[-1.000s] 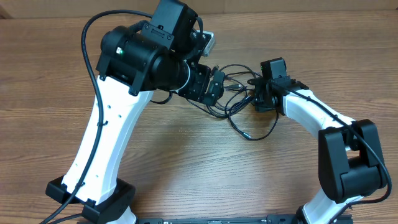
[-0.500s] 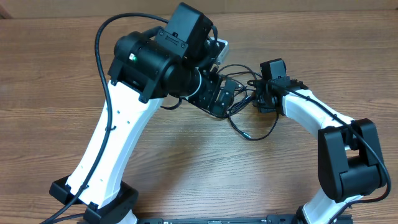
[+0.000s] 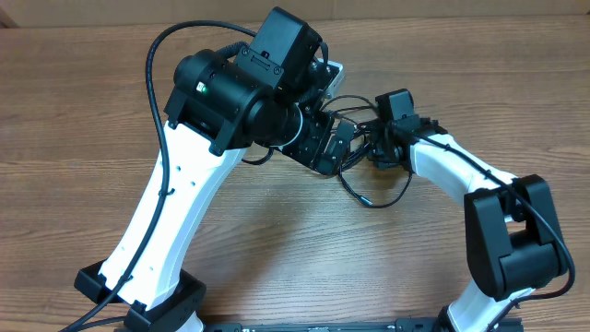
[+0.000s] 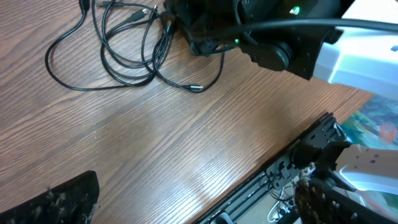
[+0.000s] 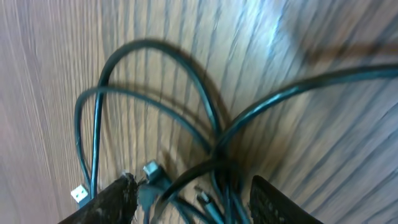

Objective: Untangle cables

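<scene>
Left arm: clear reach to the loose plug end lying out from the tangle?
Likely yes. The plug end lies alone on the bare table, apart from the right claw, which sits at the cables beyond it. The left claw looks open, and nothing lies between it and the plug.

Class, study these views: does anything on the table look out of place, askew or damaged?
Yes: the cables lie in a snarl of crossing loops on the table rather than as separate strands. No fraying, breakage or spill shows.
</scene>
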